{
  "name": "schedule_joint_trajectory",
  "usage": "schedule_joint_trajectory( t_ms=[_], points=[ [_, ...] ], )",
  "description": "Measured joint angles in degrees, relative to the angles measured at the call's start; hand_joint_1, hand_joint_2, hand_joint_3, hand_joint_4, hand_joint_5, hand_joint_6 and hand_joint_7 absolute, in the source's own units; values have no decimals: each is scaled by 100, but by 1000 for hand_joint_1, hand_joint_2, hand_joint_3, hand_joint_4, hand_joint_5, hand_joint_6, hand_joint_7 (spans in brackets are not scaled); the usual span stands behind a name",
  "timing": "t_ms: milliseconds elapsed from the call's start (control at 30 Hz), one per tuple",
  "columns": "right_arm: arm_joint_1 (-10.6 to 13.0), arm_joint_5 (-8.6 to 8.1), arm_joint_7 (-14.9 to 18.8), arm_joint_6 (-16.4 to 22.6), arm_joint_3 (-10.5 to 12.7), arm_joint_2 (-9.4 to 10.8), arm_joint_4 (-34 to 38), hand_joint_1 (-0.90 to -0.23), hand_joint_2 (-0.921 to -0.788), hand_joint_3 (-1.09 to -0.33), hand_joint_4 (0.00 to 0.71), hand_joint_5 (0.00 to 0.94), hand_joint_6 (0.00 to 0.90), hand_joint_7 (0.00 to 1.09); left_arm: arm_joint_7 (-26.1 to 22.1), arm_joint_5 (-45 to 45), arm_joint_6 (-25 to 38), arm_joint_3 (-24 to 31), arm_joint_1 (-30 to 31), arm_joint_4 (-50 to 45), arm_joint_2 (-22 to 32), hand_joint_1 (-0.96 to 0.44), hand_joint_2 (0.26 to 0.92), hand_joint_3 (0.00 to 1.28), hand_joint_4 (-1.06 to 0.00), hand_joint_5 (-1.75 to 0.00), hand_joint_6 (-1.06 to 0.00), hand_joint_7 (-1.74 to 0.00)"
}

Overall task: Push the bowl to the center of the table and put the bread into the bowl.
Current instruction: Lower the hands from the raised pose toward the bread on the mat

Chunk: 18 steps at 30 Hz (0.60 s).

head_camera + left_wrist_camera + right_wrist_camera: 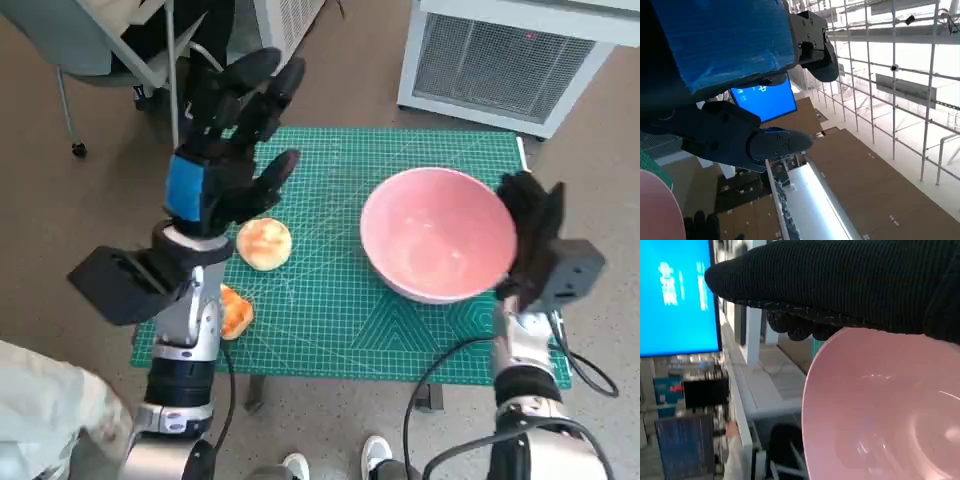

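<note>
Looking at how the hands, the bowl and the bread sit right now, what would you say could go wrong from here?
The right hand sits high against the pink bowl's rim, so a push there might tip the bowl rather than slide it. The left hand hangs open above the table, near a round bread roll; coming down, it may knock the roll away. A second, orange bread piece lies at the green mat's edge, half hidden by the left forearm, and might get brushed off.

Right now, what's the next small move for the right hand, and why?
Probably a short push toward the robot's left. The right hand sits against the pink bowl at its right rim, and the bowl is right of the green mat's middle. The bread roll lies on the mat, untouched.
</note>
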State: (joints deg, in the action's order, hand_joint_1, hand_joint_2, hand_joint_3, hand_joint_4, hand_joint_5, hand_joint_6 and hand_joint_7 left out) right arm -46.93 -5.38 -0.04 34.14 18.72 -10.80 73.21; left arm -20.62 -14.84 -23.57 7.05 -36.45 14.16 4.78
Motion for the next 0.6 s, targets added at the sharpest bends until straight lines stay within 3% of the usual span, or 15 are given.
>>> schedule_joint_trajectory(
  t_ms=[300, 600],
  points=[
    [-222, 82, -24, -57, -126, 133, 33, -471, -921, -857, 252, 3, 56, 425, 112, 36, 73, 25, 233, -222, 92, -427, 921, 340, -371, -7, -163, -656],
    [-570, 106, -93, -411, -187, 383, 110, -452, -921, -870, 245, 0, 59, 418, 198, 84, 112, 41, 416, -391, 208, -429, 921, 337, -372, -5, -193, -607]
  ],
)
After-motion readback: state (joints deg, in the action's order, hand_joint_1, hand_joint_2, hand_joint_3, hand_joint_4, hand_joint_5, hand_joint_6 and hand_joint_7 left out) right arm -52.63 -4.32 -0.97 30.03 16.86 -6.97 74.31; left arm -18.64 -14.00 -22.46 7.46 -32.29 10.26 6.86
